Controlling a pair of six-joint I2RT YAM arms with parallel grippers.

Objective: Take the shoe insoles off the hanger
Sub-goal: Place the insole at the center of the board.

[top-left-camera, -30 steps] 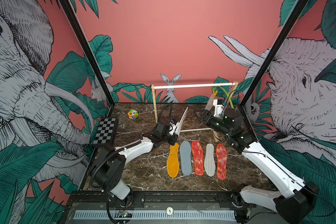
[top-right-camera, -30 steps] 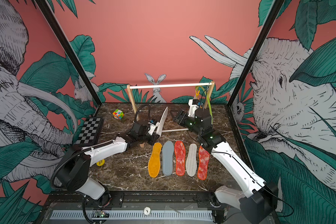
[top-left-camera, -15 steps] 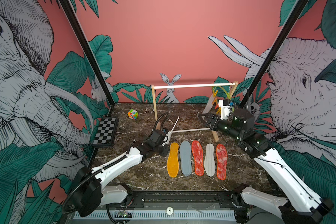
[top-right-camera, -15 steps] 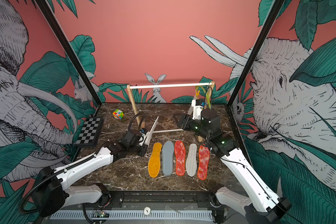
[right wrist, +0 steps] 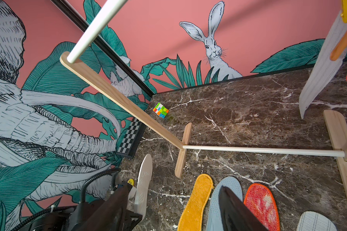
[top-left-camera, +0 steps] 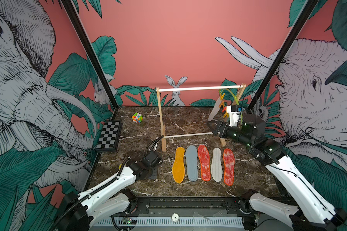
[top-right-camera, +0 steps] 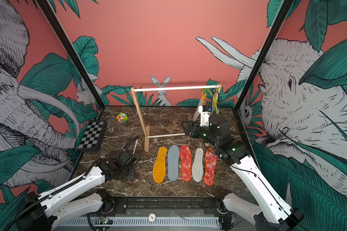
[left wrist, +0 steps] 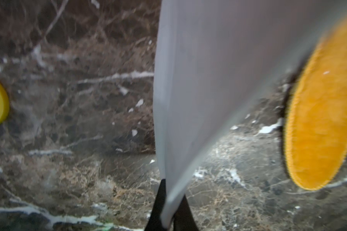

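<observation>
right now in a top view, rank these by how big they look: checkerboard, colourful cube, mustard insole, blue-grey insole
1. checkerboard, largest
2. mustard insole and blue-grey insole: they look about alike, so not ranked against each other
3. colourful cube, smallest; it sits farther back, which shrinks it a little

Left arm low over the tabletop, claw (left wrist: 170,217) clamped on a white insole (left wrist: 188,80). Right arm raised, claw (top-left-camera: 211,128) spread, empty.
</observation>
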